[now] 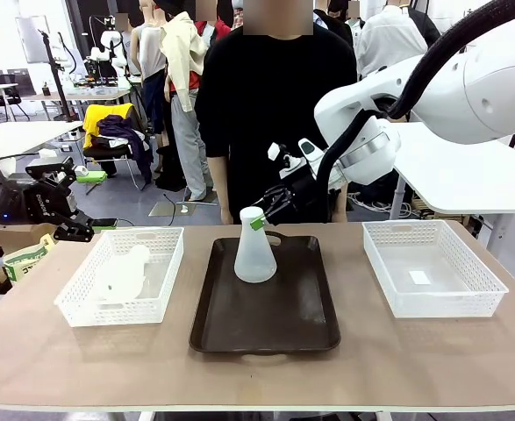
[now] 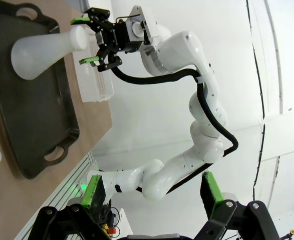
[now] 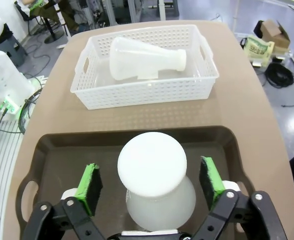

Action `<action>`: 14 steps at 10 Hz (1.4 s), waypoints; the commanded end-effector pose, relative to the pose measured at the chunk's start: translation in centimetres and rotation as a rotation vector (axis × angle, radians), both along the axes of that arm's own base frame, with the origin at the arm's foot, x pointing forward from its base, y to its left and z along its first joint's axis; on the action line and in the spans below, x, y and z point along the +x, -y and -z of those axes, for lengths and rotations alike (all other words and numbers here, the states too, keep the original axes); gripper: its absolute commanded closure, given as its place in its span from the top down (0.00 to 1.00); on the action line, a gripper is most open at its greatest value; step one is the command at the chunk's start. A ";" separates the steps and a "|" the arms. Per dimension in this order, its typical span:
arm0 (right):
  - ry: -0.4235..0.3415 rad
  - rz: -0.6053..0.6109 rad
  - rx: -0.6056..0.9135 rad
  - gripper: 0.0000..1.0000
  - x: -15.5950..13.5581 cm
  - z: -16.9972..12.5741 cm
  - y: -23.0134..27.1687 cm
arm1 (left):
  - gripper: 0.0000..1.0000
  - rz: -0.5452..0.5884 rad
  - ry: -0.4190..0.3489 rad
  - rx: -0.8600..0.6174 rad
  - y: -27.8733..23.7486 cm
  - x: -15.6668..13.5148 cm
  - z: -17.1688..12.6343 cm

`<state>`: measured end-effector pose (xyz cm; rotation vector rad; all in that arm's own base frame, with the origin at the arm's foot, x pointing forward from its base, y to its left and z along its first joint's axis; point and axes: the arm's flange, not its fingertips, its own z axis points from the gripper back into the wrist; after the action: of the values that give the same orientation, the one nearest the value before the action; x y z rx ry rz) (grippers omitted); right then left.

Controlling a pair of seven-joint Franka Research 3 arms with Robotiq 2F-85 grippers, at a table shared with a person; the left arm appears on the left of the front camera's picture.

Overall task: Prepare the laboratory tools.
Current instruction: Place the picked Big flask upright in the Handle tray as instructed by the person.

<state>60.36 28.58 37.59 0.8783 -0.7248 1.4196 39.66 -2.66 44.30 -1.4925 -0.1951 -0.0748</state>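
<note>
One flask (image 1: 255, 253) stands upright near the far end of the dark tray (image 1: 266, 331) in the middle of the tabletop (image 1: 29, 351). The right end effector (image 1: 264, 216) reaches in from the right at the level of the flask's neck. In the right wrist view its green pads (image 3: 89, 182) are spread on either side of the flask's top, with a gap showing on each side. A second flask (image 1: 121, 272) lies on its side in the white basket (image 1: 108, 316) left of the tray. A matching basket (image 1: 441, 307) sits right of the tray. The left end effector (image 2: 152, 192) hangs off to the left of the tabletop, fingers spread with nothing between them. A person (image 1: 275, 105) in black stands at the far side.
</note>
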 end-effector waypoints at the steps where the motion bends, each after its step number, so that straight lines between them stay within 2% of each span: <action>1: -0.027 0.015 -0.032 1.00 -0.1 -0.1 0.3 | 1.00 -0.003 0.013 -0.003 -0.1 -0.1 0.0; 6: -0.031 0.075 -0.103 1.00 -1.7 -0.8 2.5 | 1.00 -0.003 0.013 -0.003 -0.1 -0.1 0.0; 7: -0.052 0.106 -0.106 1.00 -1.6 -0.7 2.6 | 1.00 -0.003 0.013 -0.003 -0.1 -0.1 0.0; 8: -0.024 0.060 -0.057 1.00 -0.8 -0.7 2.5 | 1.00 -0.003 0.013 -0.003 -0.1 -0.1 0.0; 14: -0.024 0.060 -0.057 1.00 -0.8 -0.7 2.5 | 1.00 -0.003 0.013 -0.003 -0.1 -0.1 0.0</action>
<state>59.33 25.96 38.45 0.8133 -0.6733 1.3577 39.66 -2.66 44.30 -1.4925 -0.1951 -0.0749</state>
